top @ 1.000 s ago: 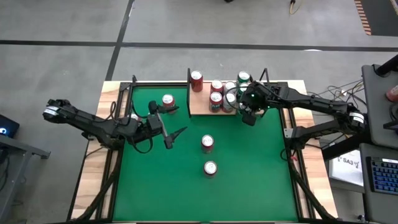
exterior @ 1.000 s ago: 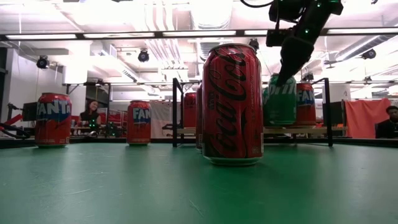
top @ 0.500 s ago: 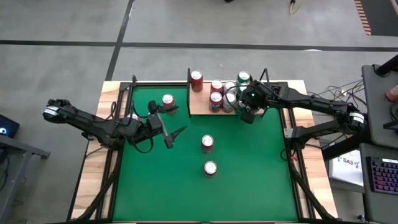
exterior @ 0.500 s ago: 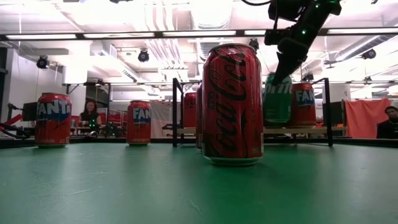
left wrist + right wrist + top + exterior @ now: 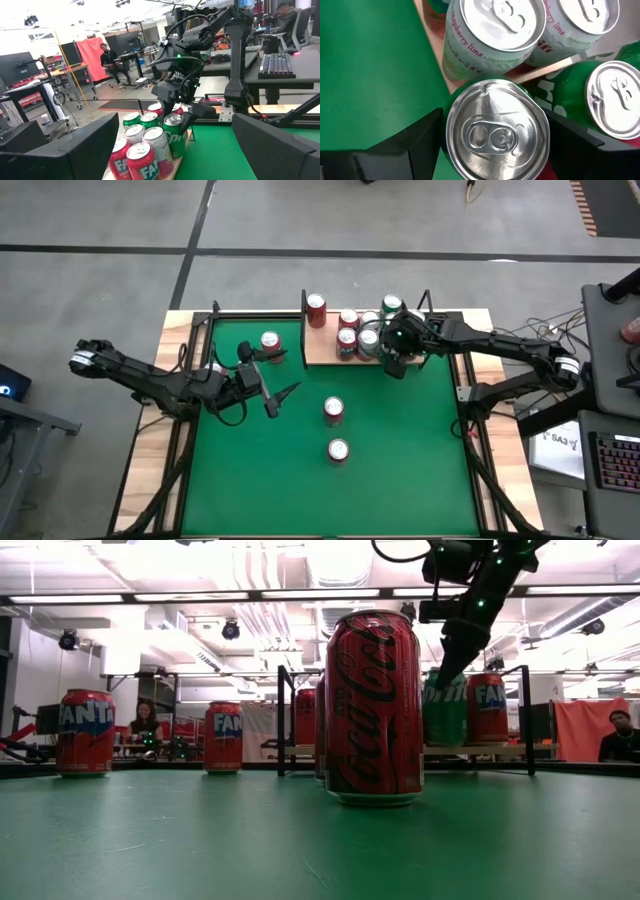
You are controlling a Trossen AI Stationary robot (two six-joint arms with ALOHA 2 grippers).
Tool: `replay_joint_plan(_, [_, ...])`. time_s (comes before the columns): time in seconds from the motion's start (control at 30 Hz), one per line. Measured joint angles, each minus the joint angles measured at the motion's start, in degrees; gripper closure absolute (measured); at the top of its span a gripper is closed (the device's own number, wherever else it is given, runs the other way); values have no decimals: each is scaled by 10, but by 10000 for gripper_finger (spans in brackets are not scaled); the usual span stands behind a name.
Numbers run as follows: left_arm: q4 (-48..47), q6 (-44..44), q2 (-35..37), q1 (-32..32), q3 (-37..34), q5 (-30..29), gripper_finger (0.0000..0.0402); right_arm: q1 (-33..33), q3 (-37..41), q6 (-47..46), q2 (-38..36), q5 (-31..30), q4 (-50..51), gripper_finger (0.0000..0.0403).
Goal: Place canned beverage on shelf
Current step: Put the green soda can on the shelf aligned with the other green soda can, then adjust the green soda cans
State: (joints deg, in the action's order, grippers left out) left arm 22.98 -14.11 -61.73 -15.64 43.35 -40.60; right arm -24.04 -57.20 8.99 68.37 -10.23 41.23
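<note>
Right wrist view showed the green can (image 5: 496, 131) upright between the right arm's two dark fingers (image 5: 415, 140), its silver lid facing the camera and its long axis running straight up into the wrist. The fingers stood on either side of its wall, gripping it. From above, the right gripper (image 5: 394, 352) hung at the right end of the shelf (image 5: 322, 352), at its near edge, so the can sat at the corner of the board beside the cans already there; whether its base rested on the wood or hung just over it could not be told. The coming move seemed to turn on that: the can lay directly under the fingers, with neighbours touching or just beside it on the far side.

The left gripper (image 5: 270, 390) waited well apart above the green felt table (image 5: 400, 460) at the left, fingers spread wide and empty, so the right arm was plainly the nearer one.

Readable writing: "raspberry lime" on a pale can (image 5: 490, 35) on the shelf; the Coca-Cola script on the big red can (image 5: 374, 706) close to the low camera; "Fanta" on the red can (image 5: 85, 732) at far left and on others; part of a Sprite label on the held can.
</note>
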Motion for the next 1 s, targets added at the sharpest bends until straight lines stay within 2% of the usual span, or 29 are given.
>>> replay_joint_plan(0.33, [0, -2, 0, 0, 0, -6, 28, 0, 0, 7, 1, -5, 0, 122])
replay_joint_plan(0.5, [-1, -2, 0, 0, 0, -39, 28, 0, 0, 0, 2, -30, 1, 47])
replay_joint_plan(0.57, [-1, -2, 0, 0, 0, -40, 28, 0, 0, 0, 2, -45, 2, 33])
replay_joint_plan(1.0, [-4, -4, 0, 0, 0, -40, 28, 0, -32, 1, -1, -49, 14, 25])
